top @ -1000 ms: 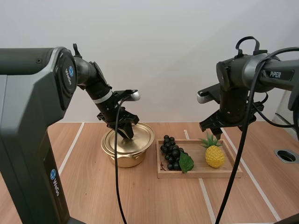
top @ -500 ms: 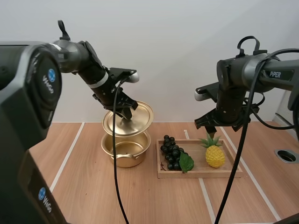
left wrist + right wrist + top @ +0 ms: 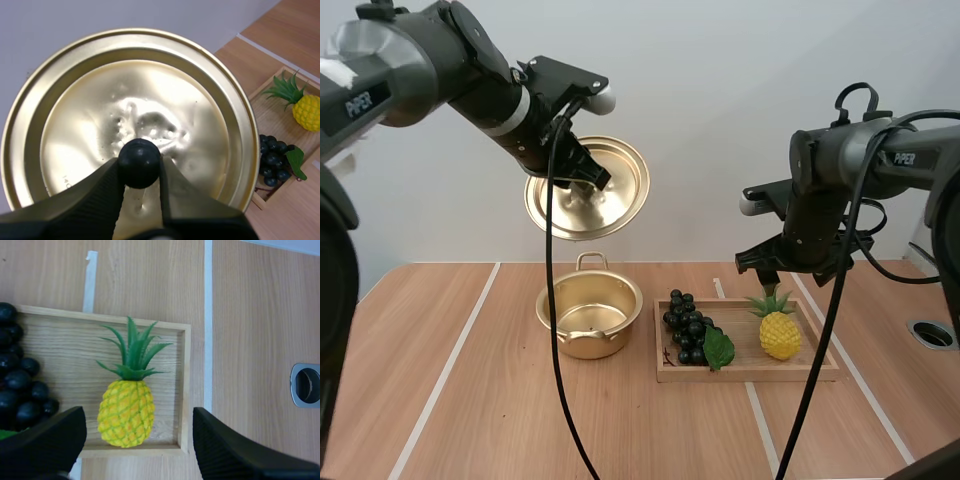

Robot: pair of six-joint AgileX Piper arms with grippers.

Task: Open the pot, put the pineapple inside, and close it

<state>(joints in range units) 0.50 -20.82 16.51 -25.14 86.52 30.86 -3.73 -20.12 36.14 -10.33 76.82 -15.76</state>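
My left gripper (image 3: 588, 177) is shut on the black knob (image 3: 139, 162) of the gold lid (image 3: 587, 187) and holds it tilted, high above the open gold pot (image 3: 588, 317). The lid (image 3: 125, 120) shows its top face in the left wrist view. A yellow pineapple (image 3: 779, 330) with green leaves lies at the right end of the wooden tray (image 3: 750, 368). My right gripper (image 3: 773, 267) hangs open just above it. The right wrist view looks straight down on the pineapple (image 3: 126, 410), which lies between the wide-apart fingers (image 3: 227, 452).
A bunch of black grapes (image 3: 688, 326) with a green leaf fills the tray's left end, next to the pot. White tape lines run across the wooden table. A round metal hole (image 3: 932, 334) sits in the table at the far right.
My left arm has lifted the lid off the pot and raised it high, tilting it. The right gripper has shifted slightly above the pineapple.
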